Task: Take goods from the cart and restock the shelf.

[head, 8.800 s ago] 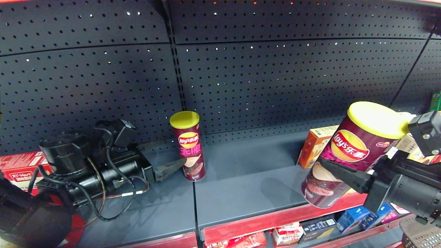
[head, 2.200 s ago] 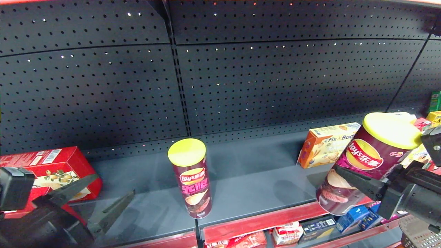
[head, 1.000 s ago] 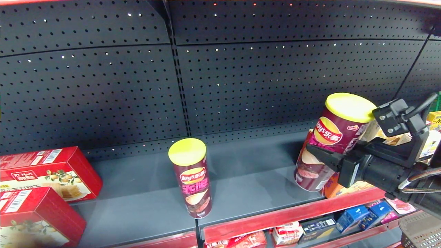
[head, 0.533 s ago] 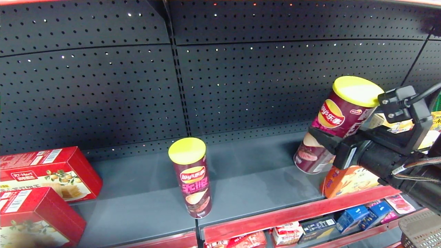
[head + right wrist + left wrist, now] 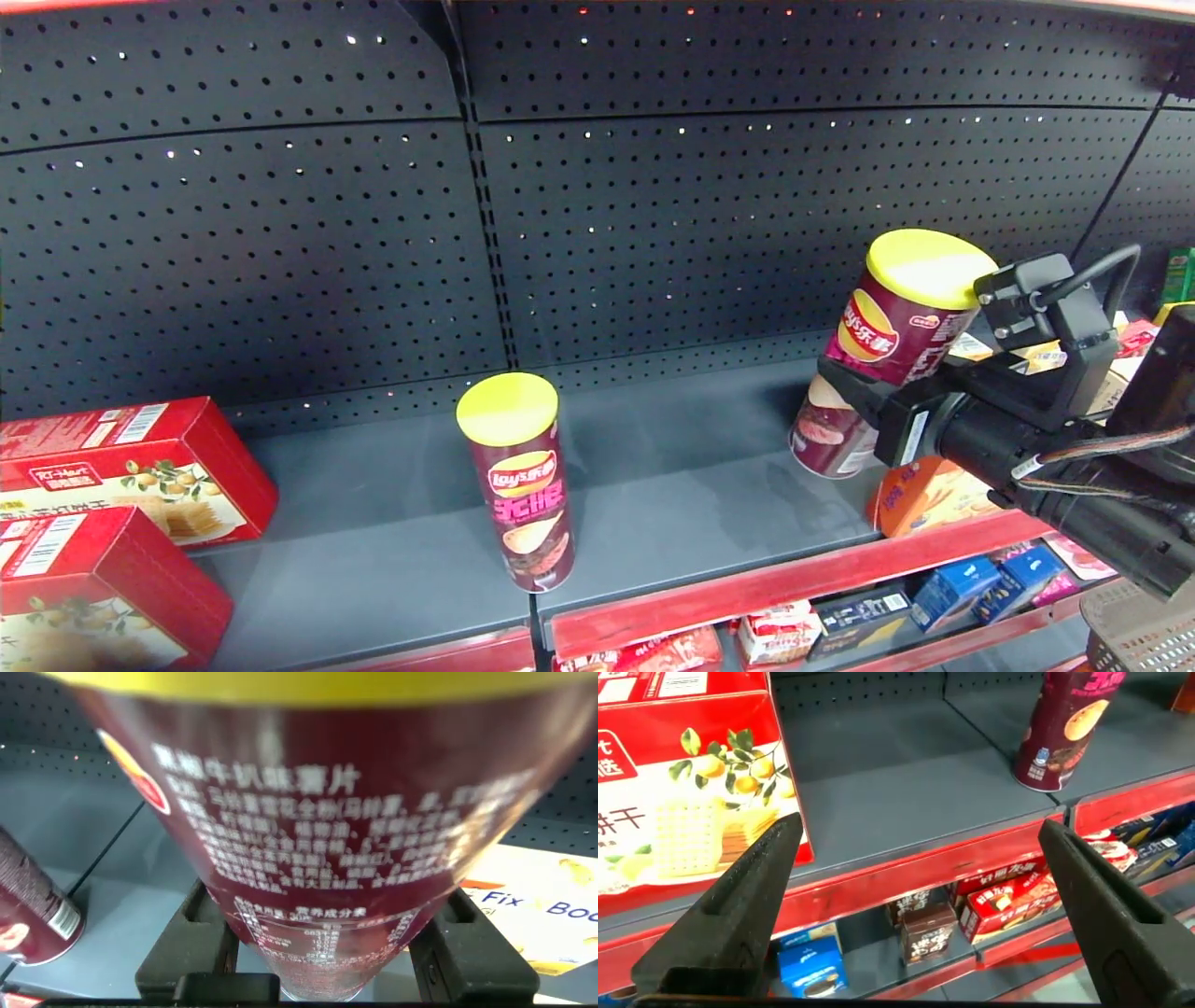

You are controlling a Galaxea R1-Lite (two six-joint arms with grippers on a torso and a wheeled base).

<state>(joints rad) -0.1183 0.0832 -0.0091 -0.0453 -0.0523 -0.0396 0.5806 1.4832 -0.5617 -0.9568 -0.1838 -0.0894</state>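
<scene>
A maroon chip can with a yellow lid (image 5: 518,485) stands upright near the front of the grey shelf (image 5: 672,504); it also appears as the can (image 5: 1060,728) and the can (image 5: 33,910) in the wrist views. My right gripper (image 5: 840,397) is shut on a second chip can (image 5: 882,336), which tilts over the shelf's right part with its base just above the surface. The right wrist view has this held can (image 5: 318,831) close up between the fingers (image 5: 187,943). My left gripper (image 5: 915,915) is open with nothing in it, in front of the shelf's red front edge (image 5: 906,863).
Two red cracker boxes (image 5: 131,462) (image 5: 93,597) lie at the shelf's left end, one seen as the red box (image 5: 682,793). An orange box (image 5: 920,499) leans at the front edge under my right arm. Small packs (image 5: 775,635) fill the lower shelf. Open floor lies between the cans.
My right arm has carried the held can a short way over the shelf and, in the last half second, left and slightly down. The orange box has shifted to the front edge. The left arm has withdrawn from the shelf.
</scene>
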